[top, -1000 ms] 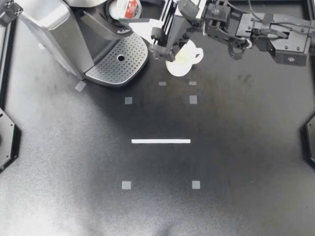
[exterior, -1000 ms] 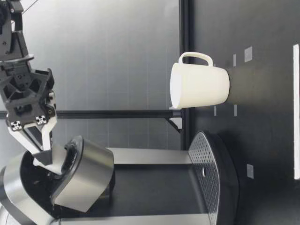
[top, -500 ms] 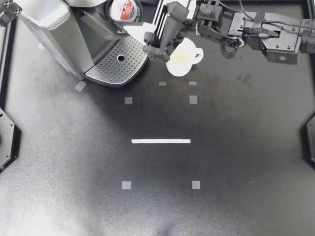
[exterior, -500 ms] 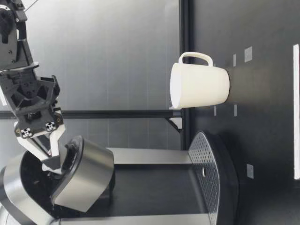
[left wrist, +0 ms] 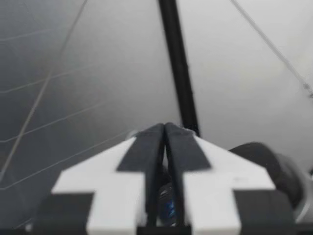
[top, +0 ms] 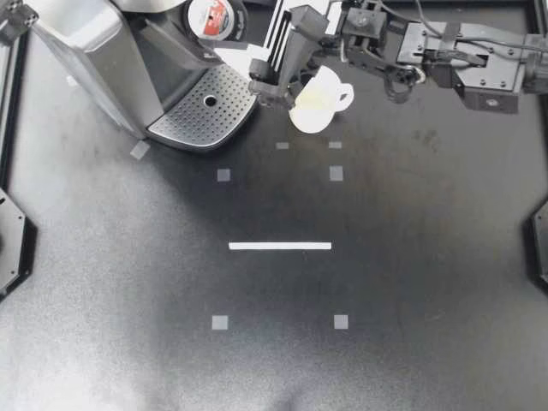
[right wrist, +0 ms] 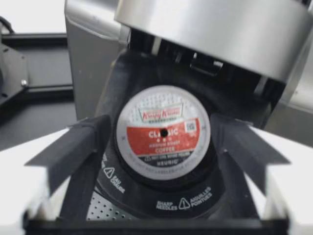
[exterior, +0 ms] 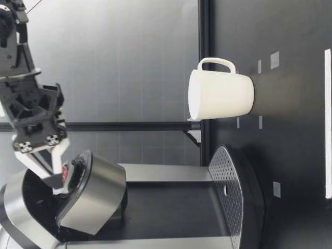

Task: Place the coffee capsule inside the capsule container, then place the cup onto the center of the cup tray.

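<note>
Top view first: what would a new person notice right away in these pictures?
Probably the red and white coffee capsule, sitting in the open top of the coffee machine, with my right pincer open close to it. Next comes the white cup, standing upright on the black table beside the machine's metal tray.

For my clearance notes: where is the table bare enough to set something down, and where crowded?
Bare: everything around the white tape line, nearer than the cup. Crowded: the far edge, where coffee machine, cup and my right gripper cluster.
</note>
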